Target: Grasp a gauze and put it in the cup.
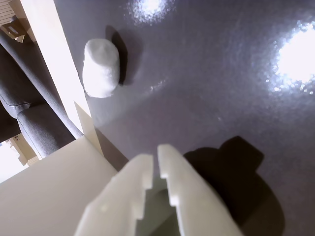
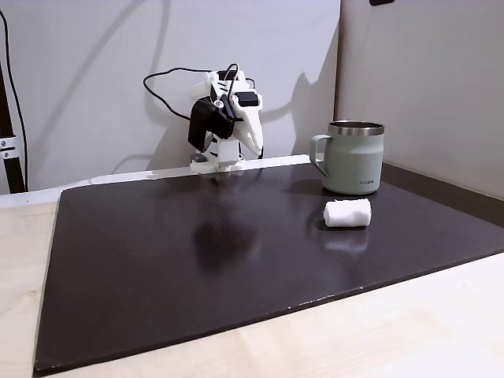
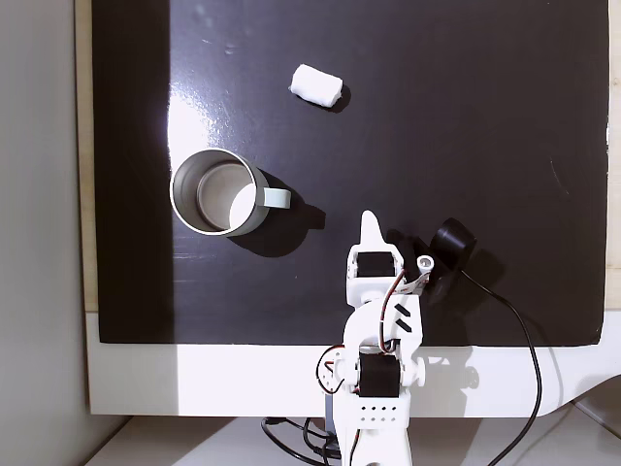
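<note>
The gauze (image 2: 347,213) is a small white roll lying on its side on the black mat, just in front of the cup (image 2: 354,157). From above, the gauze (image 3: 316,85) lies apart from the cup (image 3: 215,192), a pale green mug with a steel rim and its handle turned toward the arm. My gripper (image 3: 369,221) is folded back near the arm's base, well away from both. Its white fingers (image 1: 145,167) are shut with nothing between them. In the wrist view the gauze (image 1: 101,68) sits far up and left of the gripper (image 1: 155,156).
The black mat (image 2: 197,252) covers most of the light wooden table (image 2: 409,331). The arm's base (image 3: 374,388) stands at the mat's back edge, with a black cable (image 3: 514,320) trailing beside it. A wall (image 2: 417,63) rises close behind the cup.
</note>
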{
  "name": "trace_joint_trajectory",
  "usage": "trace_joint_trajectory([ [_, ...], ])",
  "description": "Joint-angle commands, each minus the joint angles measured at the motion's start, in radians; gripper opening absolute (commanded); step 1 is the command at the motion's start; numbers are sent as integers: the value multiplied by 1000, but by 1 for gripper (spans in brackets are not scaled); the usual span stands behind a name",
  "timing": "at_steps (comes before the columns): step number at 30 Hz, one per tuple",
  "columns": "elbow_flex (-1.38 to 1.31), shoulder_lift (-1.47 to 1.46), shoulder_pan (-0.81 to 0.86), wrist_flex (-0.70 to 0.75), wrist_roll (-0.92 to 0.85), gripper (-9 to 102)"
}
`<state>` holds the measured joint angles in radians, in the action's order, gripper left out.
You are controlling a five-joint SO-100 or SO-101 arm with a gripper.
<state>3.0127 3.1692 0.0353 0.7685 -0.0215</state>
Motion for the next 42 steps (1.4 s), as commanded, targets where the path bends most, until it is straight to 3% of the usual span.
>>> trace_joint_trajectory([
  [1, -11, 9, 2, -20, 9, 0],
  [10, -169, -46, -61, 81, 104, 0],
  [20, -601, -664, -75, 28, 275, 0],
  [30, -1109, -1209, -109, 104, 374, 1],
  [42, -1526, -1626, -183, 252, 580, 23],
])
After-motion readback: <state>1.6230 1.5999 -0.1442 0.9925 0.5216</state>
